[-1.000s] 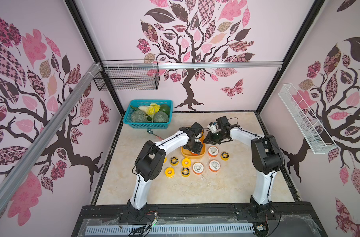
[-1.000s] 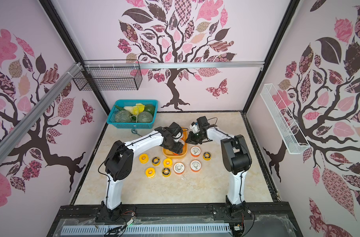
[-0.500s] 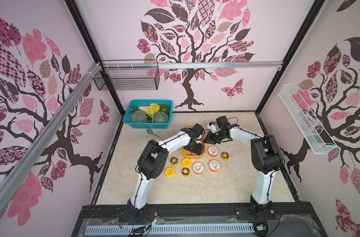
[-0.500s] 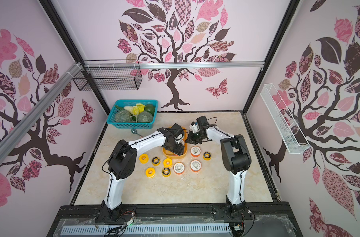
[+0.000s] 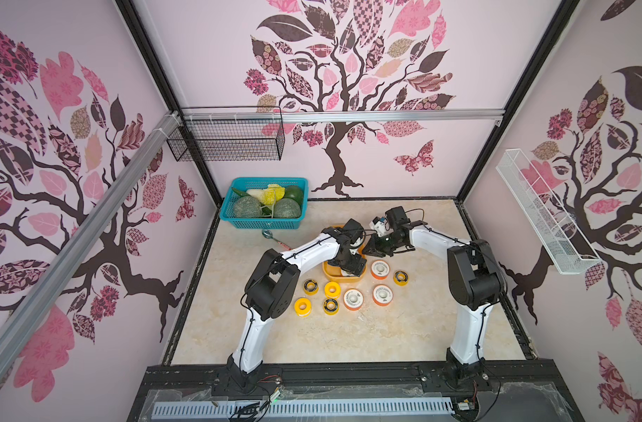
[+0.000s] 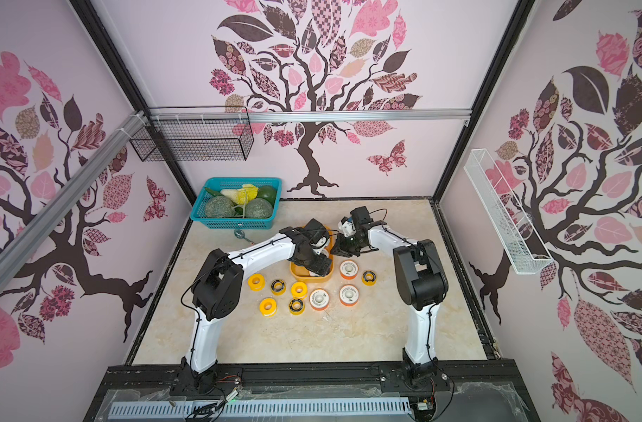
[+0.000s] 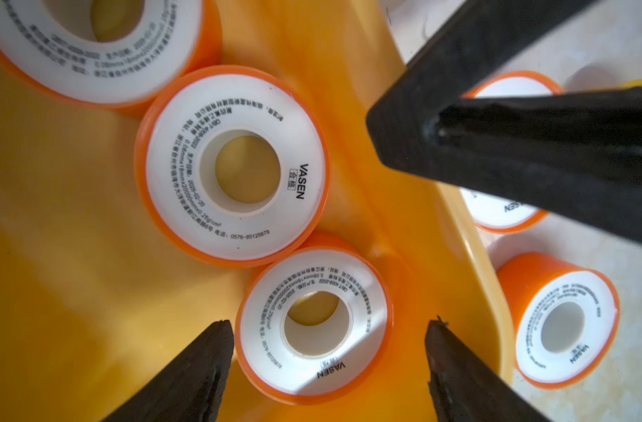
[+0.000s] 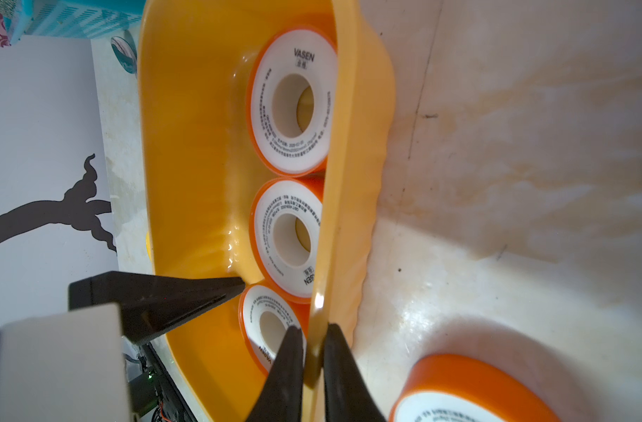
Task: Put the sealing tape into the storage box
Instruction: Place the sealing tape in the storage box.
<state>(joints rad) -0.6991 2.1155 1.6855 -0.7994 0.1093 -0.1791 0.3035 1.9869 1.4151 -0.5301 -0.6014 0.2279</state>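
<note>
The storage box (image 5: 343, 280) (image 6: 309, 279) is a shallow orange-yellow tub mid-table. Three orange-and-white sealing tape rolls lie flat inside it (image 7: 231, 168) (image 8: 293, 102). My left gripper (image 7: 330, 323) (image 5: 352, 268) hangs open over the box. The nearest roll (image 7: 314, 325) lies between its fingers with a gap on both sides. My right gripper (image 8: 314, 329) (image 5: 367, 252) is shut on the box's rim (image 8: 330, 219), one finger inside and one outside. More rolls, orange-white (image 5: 380, 269) and yellow (image 5: 303, 306), lie on the table in front of the box.
A teal basket of vegetables (image 5: 262, 204) stands at the back left, a spoon (image 5: 272, 235) just in front of it. A black wire basket (image 5: 231, 140) hangs on the back wall. A white wire shelf (image 5: 542, 215) runs along the right wall.
My left gripper's jaws have spread wider over the box, leaving the roll lying in it. The right gripper has stayed on the rim.
</note>
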